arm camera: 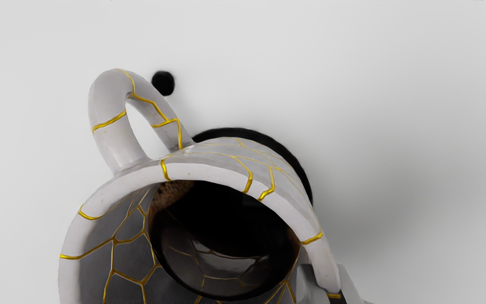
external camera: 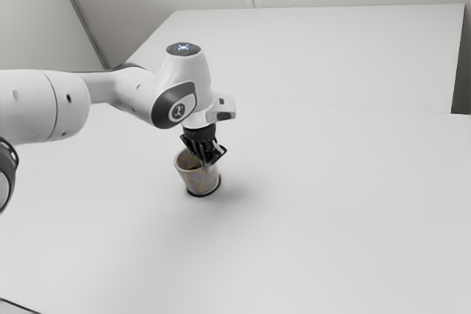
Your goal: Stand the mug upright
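Now, at the exterior view's left, the white arm (external camera: 118,86) is reaching in over the pale surface (external camera: 316,182), and just beyond it the mug (external camera: 197,178) is standing on its base, mouth facing up. Its walls are showing a glossy grayish white, with gold lines branching over them like mended cracks, and its handle (arm camera: 110,114) is looping out from the side. Inside, the gray wall is carrying the same gold veins and a dark drink (arm camera: 226,223) is pooling, brown at its edge. A black rim of shade is curving around the foot. Farther to the right, the gripper (external camera: 209,161) is pointing down at the mug's rim and pinching its wall, one finger sitting inside the mouth and the other pressing outside, apart from the handle.
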Controlling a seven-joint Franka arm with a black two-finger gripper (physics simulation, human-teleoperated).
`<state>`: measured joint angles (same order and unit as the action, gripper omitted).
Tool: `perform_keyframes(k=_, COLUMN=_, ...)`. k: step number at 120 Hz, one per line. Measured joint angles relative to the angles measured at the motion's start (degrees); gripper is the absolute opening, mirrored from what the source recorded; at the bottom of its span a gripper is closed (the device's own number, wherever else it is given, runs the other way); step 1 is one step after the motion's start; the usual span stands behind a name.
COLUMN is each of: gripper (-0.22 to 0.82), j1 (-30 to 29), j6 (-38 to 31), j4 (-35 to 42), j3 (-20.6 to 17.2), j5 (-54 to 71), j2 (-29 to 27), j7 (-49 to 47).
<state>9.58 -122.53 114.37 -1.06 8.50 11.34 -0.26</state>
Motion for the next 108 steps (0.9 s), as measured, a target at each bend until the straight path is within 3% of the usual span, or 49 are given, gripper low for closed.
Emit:
perform_keyframes(k=8, gripper=-0.09, j1=0.0, j6=-0.27, j4=0.0, j3=0.01, j5=-0.25, j2=0.0, j7=-0.23)
perform_keyframes(k=28, gripper=0.24, j1=-0.06, j6=-0.51, j4=-0.08, j3=-0.04, j5=-0.81, j2=-0.87, j7=-0.6)
perform_keyframes(k=48, gripper=0.41, j1=-0.34, j6=0.48, j4=-4.08, j3=0.35, j5=-1.04, j2=-3.25, j7=-0.56)
perform_keyframes(k=77, gripper=0.53, j1=-3.03, j6=12.59, j4=-22.32, j3=1.83, j5=-2.93, j2=-1.93, j7=3.41)
perform_keyframes(k=108, gripper=0.57, j1=-5.71, j6=21.83, j4=-27.43, j3=2.03, j5=-7.95, j2=-1.08, j7=9.06)
